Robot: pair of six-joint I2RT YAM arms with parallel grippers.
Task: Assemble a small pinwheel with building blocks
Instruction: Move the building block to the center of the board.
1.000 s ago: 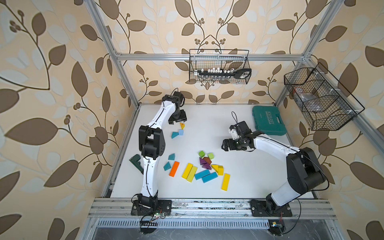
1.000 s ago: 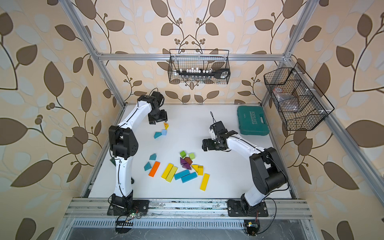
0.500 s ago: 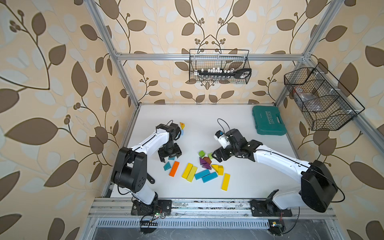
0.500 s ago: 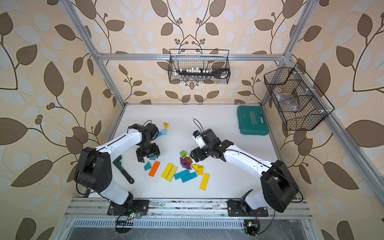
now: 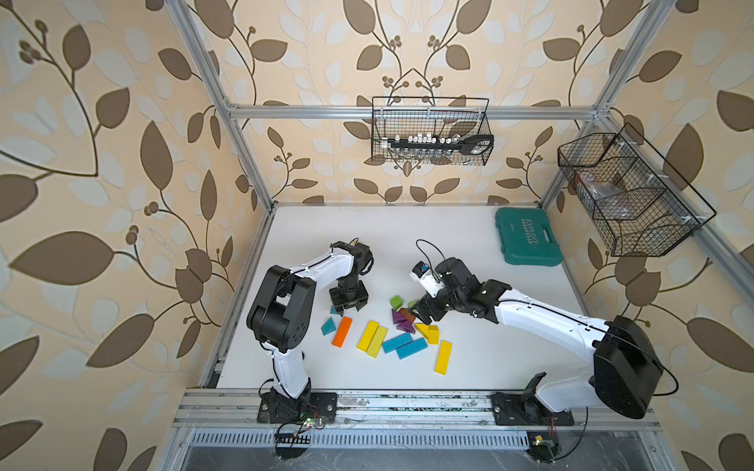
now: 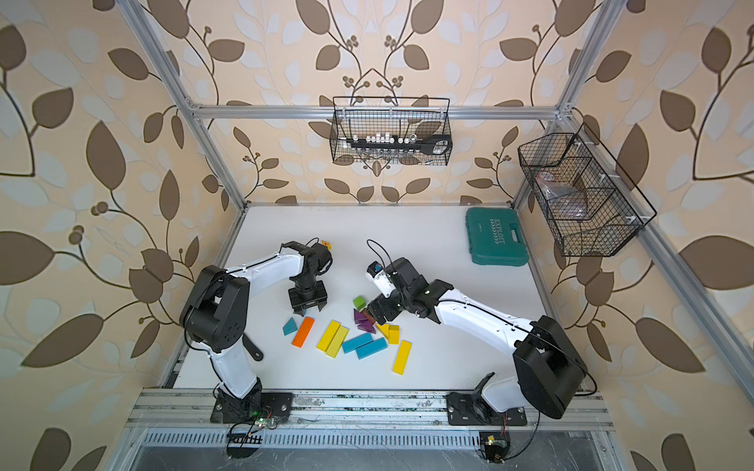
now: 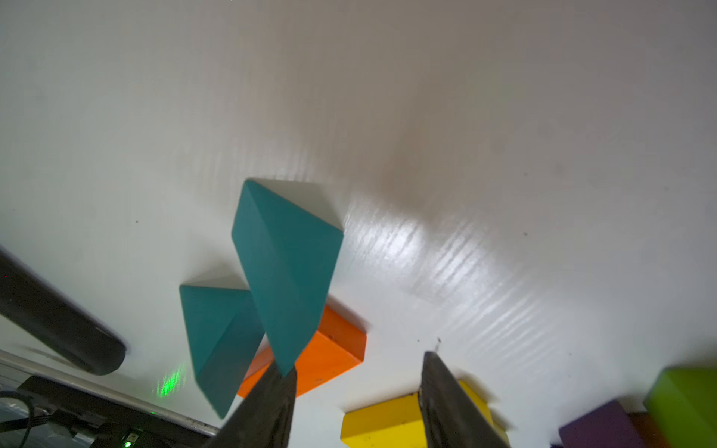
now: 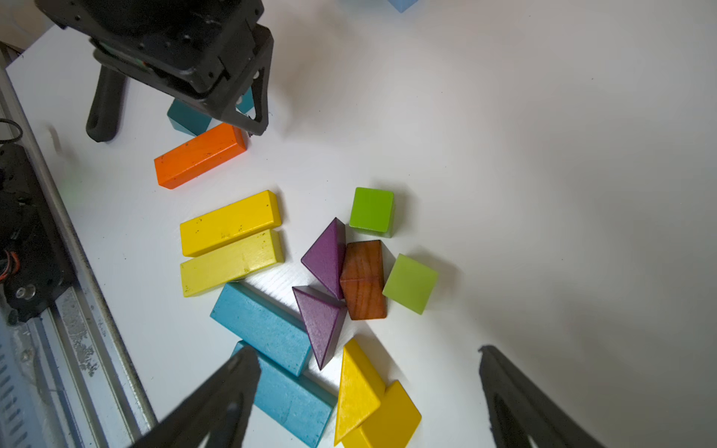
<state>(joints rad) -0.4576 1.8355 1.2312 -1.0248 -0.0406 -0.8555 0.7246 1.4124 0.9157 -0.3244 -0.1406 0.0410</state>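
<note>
Building blocks – small painted wooden bars, wedges, cubes – scattered mid white worktop; left jaws part open, empty, one tip just beside teal triangular wedge; right jaws wide, empty, near purple wedges

Blocks clustered front-centre on table, tool case far behind, at back right
</note>
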